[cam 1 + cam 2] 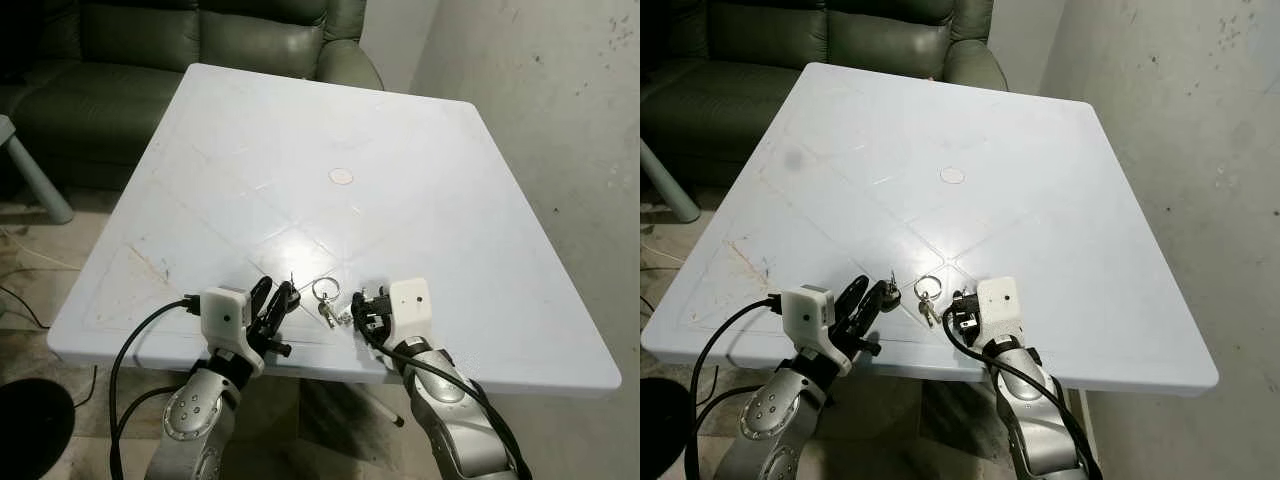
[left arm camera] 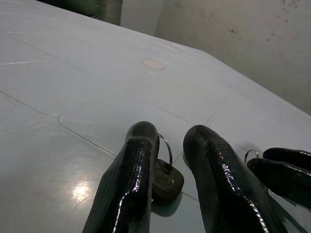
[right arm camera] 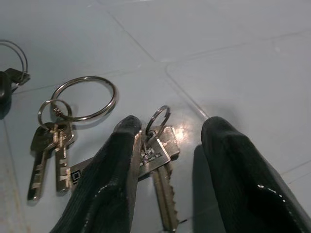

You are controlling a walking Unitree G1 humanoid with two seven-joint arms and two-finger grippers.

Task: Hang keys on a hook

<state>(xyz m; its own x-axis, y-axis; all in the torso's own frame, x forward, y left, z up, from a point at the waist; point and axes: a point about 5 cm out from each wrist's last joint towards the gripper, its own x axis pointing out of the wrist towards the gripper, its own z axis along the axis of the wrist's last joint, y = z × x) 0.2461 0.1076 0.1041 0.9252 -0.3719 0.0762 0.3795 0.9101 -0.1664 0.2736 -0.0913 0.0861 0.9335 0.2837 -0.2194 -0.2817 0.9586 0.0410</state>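
Note:
On the white table (image 1: 300,150), near its front edge, lie silver keys on a large ring (image 1: 326,290). In the right wrist view that ring (image 3: 85,97) carries two keys, and a second small-ringed key bunch (image 3: 158,145) lies between the fingers of my open right gripper (image 3: 170,124). A black key fob (image 2: 165,177) with a thin ring rests on the table just ahead of my open left gripper (image 2: 170,133). Both grippers sit low at the table's front edge, the left gripper (image 1: 280,298) left of the keys and the right gripper (image 1: 365,305) right of them.
A dark green leather sofa (image 1: 200,40) stands behind the table. A concrete wall (image 1: 540,100) runs along the right. A small round mark (image 1: 341,176) is at the table's middle. A black cable (image 1: 130,350) loops beside my left arm.

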